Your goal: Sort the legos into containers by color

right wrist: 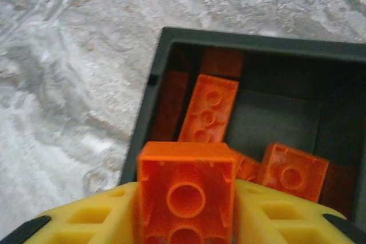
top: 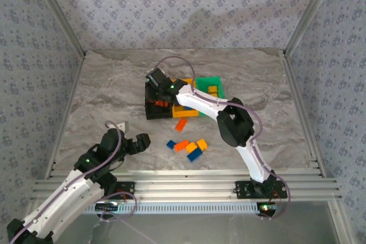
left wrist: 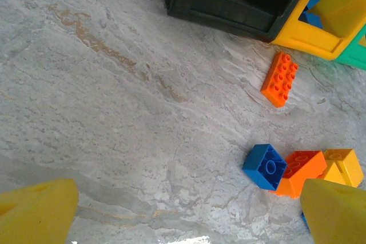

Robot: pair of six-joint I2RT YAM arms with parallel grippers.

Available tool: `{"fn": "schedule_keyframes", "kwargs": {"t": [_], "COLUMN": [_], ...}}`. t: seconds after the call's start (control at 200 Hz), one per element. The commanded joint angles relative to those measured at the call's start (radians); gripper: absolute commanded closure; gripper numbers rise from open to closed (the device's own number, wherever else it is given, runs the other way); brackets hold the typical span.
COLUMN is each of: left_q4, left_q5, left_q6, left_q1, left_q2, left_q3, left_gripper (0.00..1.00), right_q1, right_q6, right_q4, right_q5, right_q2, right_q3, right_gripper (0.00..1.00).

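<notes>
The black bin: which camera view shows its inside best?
The right wrist view. It looks down into the black bin, where orange bricks lie, past the held brick in the right gripper. The top external view has the bin small, partly under the right arm. The left wrist view catches its outer wall.

Legos [left wrist: 279, 78] glossy moulded plastic; black bin [right wrist: 257, 44] matt plastic; table [left wrist: 114, 112] smooth, marble-patterned; frame rails [top: 171, 186] brushed metal.
</notes>
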Motion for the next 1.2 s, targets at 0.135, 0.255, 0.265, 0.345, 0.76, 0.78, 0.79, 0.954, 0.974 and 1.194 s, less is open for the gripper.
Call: {"fn": "schedule_keyframes", "kwargs": {"t": [0.135,0.255,0.265,0.345,0.76,0.78,0.79,0.954,0.974,1.194], "left_q4": [-0.024,-0.016,-0.016,0.002,0.198,0.195,0.192,0.168,0.168,0.183], "left_q5": [0.008,0.008,0.008,0.017,-0.056,-0.081,-0.093,-0.215,-0.227,-0.346], "left_q6": [0.004,0.018,0.020,0.038,0.215,0.228,0.235,0.316,0.323,0.371], "left_q1": [0.007,0.007,0.007,0.007,-0.197,-0.220,-0.232,-0.314,-0.321,-0.372], "left_q2": [-0.011,-0.008,-0.006,0.014,0.614,0.654,0.675,0.982,1.013,1.257], "left_q3": [0.013,0.035,0.037,0.057,0.316,0.341,0.352,0.522,0.538,0.676], "left_gripper": [0.00,0.00,0.00,0.00,0.06,0.07,0.07,0.14,0.15,0.26], "right_q1": [-0.013,-0.005,-0.005,0.001,0.035,0.035,0.035,0.027,0.027,0.017], "right_q6": [0.014,0.013,0.015,0.030,0.155,0.164,0.168,0.205,0.211,0.229], "right_q4": [-0.010,0.041,0.048,0.088,0.193,0.192,0.191,0.152,0.144,0.088], "right_q5": [0.010,0.036,0.038,0.055,0.165,0.172,0.174,0.222,0.227,0.263], "right_q2": [-0.025,-0.139,-0.150,-0.262,-0.880,-0.911,-0.925,-1.118,-1.139,-1.309], "right_q3": [0.058,-0.045,-0.058,-0.183,-0.945,-0.973,-0.987,-1.131,-1.141,-1.222], "right_gripper": [0.35,0.34,0.34,0.33,0.32,0.32,0.32,0.31,0.31,0.30]}}
